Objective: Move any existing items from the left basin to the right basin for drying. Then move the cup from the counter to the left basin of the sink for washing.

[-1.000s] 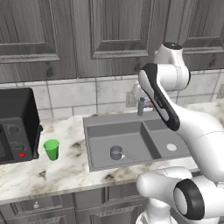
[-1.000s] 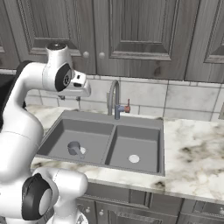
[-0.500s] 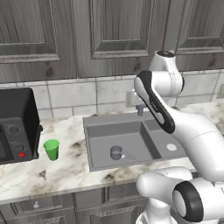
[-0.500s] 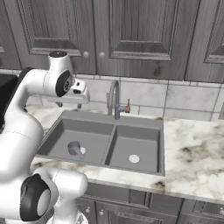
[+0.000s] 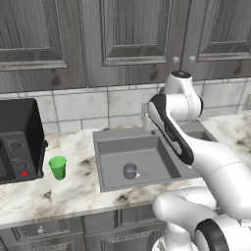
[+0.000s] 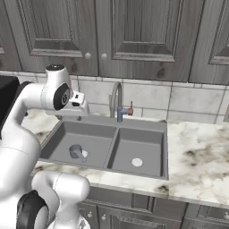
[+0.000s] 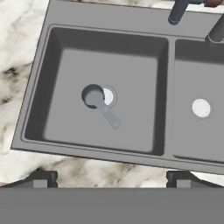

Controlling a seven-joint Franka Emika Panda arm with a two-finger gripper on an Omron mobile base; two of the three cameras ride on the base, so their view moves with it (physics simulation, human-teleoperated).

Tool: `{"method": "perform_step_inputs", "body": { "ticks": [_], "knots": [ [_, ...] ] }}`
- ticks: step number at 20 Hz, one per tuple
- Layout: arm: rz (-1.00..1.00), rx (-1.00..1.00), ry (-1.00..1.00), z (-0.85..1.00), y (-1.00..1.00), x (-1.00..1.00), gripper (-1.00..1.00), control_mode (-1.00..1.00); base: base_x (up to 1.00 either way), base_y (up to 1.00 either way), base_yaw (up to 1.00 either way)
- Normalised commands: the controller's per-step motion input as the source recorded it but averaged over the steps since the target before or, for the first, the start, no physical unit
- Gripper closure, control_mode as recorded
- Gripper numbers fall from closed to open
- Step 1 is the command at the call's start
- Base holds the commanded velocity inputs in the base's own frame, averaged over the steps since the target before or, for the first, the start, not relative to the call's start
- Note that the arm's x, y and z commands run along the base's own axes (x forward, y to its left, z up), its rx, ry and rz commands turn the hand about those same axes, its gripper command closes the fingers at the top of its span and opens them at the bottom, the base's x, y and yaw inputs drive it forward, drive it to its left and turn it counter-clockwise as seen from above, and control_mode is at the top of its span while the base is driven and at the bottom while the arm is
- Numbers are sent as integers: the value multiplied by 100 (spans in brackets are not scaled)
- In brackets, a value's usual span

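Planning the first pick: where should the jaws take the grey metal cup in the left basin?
Grip the grey metal cup across its rim, coming straight down: it stands upright, mouth open, beside the drain. Set the jaws crosswise to its thin handle, which looks too slim to hold.

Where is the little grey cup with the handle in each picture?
Left base view: grey metal cup sits mid-picture, in the left basin.
Right base view: cup sits left of centre, same basin.
Hand view: cup sits left of centre, beside the drain.
Shared landmark: that pale round drain.
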Motion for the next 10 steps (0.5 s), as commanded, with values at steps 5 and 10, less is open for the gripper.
{"method": "perform_step_inputs", "body": {
  "ticks": [5, 10],
  "knots": [
    [0, -1, 5, -49, 0, 0, -100, -100, 0, 0, 0],
    [1, 0, 6, -42, 4, 0, -100, -100, 0, 0, 0]
  ]
}}
